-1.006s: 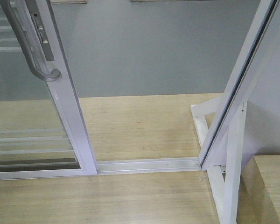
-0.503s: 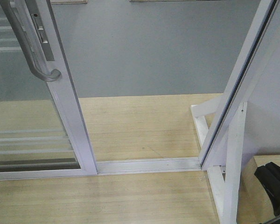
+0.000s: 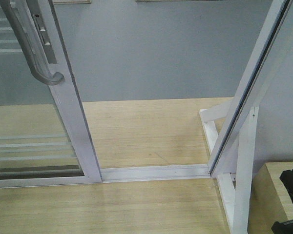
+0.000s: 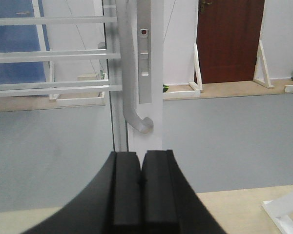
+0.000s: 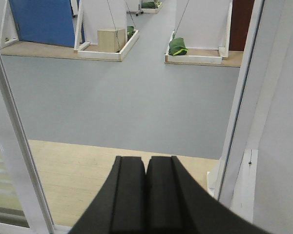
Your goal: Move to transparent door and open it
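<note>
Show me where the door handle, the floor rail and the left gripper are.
door handle [image 4: 129, 73], left wrist view, on its straight bar.
floor rail [image 3: 156, 172], front view, mid-length.
left gripper [image 4: 140, 181], left wrist view, between the closed fingertips.

pale wood floor [image 3: 146, 131] meeting a grey floor [image 3: 156, 48]

a white track [image 3: 154, 172] lies flat across the wood planks, running from the foot of the transparent door [image 3: 34, 146] on the left to the slanted white frame post [image 3: 234, 122] on the right. the post's white brace [image 3: 211, 127] sits on the wood. beyond the planks the grey floor begins.
</note>
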### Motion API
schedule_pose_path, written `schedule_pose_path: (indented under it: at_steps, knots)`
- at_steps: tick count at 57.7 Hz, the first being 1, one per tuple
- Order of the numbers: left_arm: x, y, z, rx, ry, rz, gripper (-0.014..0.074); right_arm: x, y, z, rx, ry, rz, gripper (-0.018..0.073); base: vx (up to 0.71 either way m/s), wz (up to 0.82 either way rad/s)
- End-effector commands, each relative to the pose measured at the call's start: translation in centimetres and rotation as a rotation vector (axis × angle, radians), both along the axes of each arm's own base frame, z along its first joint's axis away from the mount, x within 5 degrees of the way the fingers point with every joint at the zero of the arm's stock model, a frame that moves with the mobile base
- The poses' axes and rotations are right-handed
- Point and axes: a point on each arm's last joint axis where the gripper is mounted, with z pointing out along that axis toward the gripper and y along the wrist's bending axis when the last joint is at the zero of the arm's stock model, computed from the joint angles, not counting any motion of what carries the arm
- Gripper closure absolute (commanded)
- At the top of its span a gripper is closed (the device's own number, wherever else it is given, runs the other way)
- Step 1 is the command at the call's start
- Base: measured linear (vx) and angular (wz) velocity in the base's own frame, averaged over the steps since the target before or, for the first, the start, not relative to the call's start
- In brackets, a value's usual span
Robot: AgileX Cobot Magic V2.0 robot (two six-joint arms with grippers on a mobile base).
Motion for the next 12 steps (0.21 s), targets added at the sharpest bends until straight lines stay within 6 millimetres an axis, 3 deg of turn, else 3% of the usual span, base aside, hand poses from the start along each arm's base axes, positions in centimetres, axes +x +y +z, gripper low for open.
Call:
schedule_pose_path:
  at_steps: [1,12]
  knots:
    - [0.03,0.17,-0.23,-0.008,-0.062,0.018,0.0602,0.07,-0.06,0.28,0.009,-0.076,-0.009,0.0564,0.0,0.0]
    - [0.03,0.17,-0.23,-0.008,-0.062,0.018,0.0602,0.07,-0.05,0.28,0.011,-0.075,-0.009,0.0564,0.0,0.0]
